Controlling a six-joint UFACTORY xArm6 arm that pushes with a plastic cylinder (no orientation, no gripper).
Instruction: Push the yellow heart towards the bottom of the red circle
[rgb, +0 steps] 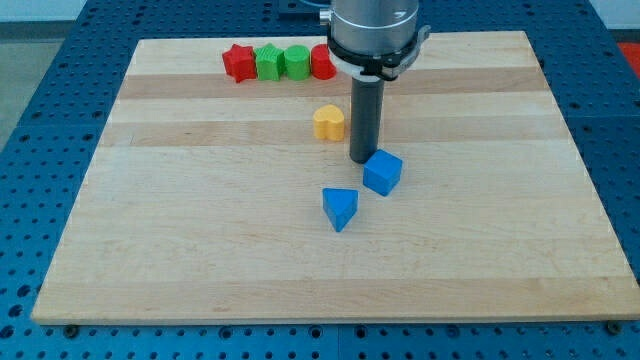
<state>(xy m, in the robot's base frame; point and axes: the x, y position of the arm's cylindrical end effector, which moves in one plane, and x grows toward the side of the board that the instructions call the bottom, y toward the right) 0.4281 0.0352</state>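
The yellow heart (328, 122) lies on the wooden board, a little above the middle. The red circle (321, 62) sits near the view's top, partly hidden behind the arm, straight above the heart. My tip (362, 160) rests on the board just to the right of and slightly below the yellow heart, with a small gap between them. The tip is close to the upper left of the blue cube (382, 172).
A row at the view's top holds a red star (238, 62), a green star (269, 62) and a green circle (296, 61), left of the red circle. A blue triangle (340, 208) lies below the tip. The board (200, 230) lies on a blue perforated table.
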